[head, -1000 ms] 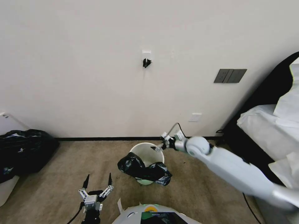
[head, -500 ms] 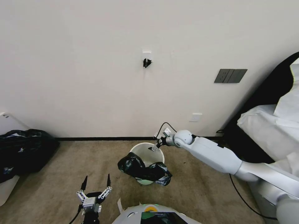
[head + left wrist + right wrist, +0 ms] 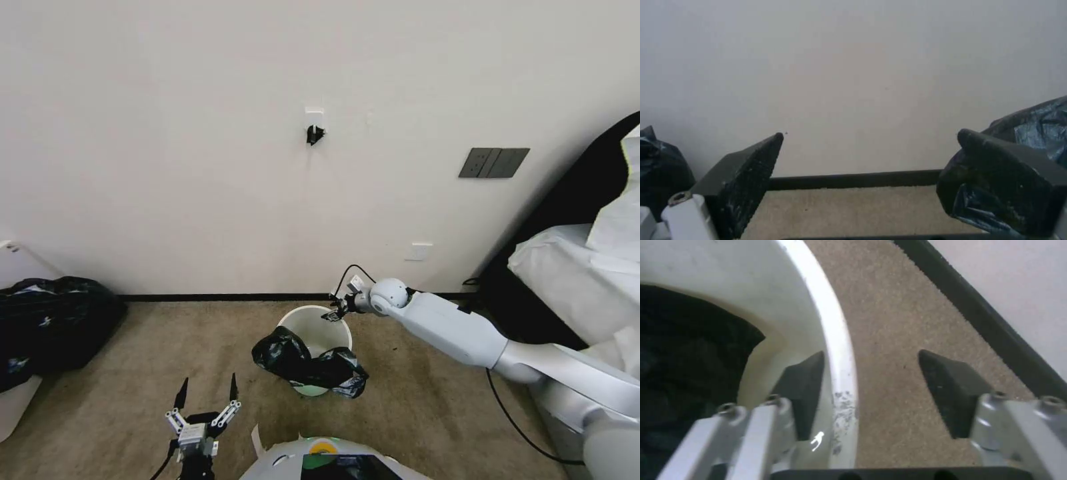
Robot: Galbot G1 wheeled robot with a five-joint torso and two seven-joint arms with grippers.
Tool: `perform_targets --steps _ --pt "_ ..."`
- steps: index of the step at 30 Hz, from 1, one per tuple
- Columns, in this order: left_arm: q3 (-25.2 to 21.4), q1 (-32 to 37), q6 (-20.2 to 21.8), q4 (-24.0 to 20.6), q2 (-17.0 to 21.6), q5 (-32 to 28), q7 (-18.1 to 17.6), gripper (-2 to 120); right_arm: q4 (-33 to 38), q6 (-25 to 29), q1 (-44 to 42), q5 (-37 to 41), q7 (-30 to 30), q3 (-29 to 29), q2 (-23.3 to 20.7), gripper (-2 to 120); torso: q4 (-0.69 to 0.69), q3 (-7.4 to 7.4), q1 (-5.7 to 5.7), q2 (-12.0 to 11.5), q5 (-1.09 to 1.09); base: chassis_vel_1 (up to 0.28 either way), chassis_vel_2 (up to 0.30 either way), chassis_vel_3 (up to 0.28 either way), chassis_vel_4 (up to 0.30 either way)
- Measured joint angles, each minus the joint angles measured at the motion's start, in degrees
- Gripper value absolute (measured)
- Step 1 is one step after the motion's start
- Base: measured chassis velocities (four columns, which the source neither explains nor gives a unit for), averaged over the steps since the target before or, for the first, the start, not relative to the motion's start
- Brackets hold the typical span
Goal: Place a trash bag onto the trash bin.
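- Your small round cream-white plastic trash bin (image 3: 315,328) stands on the tan carpet (image 3: 413,400) close to the white wall (image 3: 200,167), directly ahead of the robot's base.
- The small glossy black crinkled trash bag (image 3: 307,365) hangs draped over the bin's near rim and down its front wall; the far part of the rim is bare.
- In the right wrist view you see the bag as a dark mass (image 3: 689,350) low inside the bin, away from the rim section that the fingers flank.
- Your right gripper (image 3: 335,311) reaches out to the far right part of the bin's rim (image 3: 840,350), well apart from the draped bag at the front.
- Its jaws are spread, straddling the rim: one black finger (image 3: 802,386) sits inside the bin against the inner wall, the other (image 3: 951,390) outside over the carpet, with a clear gap to the rim.
- It grasps nothing.
- Your left gripper (image 3: 205,395) hangs low near the robot's base, to the left of the bin and apart from it, fingers pointing toward the wall.
- Its jaws are spread wide and empty; in the left wrist view the black fingers (image 3: 746,176) frame the wall and the dark baseboard (image 3: 853,179), with the bag's plastic (image 3: 1031,123) showing behind one of them.
- A much larger bulging black bag (image 3: 53,327) sits at the far left by the wall.
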Motion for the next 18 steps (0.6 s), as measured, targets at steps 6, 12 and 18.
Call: perform_targets --steps 6,12,18 --pt "0.03 -0.07 0.09 -0.02 -0.12 0.03 -0.01 100 0.55 -0.16 -0.80 1.61 1.18 0.32 0.58 30 0.01 0.00 0.00 0.00 0.01 0.000 0.000 0.000 0.000" --pt "-0.25 -0.03 0.14 -0.30 0.03 -0.03 -0.16 100 1.33 -0.15 -1.29 2.72 1.83 0.71 0.50 7 0.00 0.00 0.00 0.00 0.02 0.000 0.000 0.000 0.000" --pt "-0.42 -0.32 0.31 -0.15 0.24 -0.83 -0.21 100 2.42 -0.22 -1.54 4.01 3.27 1.07 0.18 7 0.00 0.00 0.00 0.00 0.01 0.000 0.000 0.000 0.000"
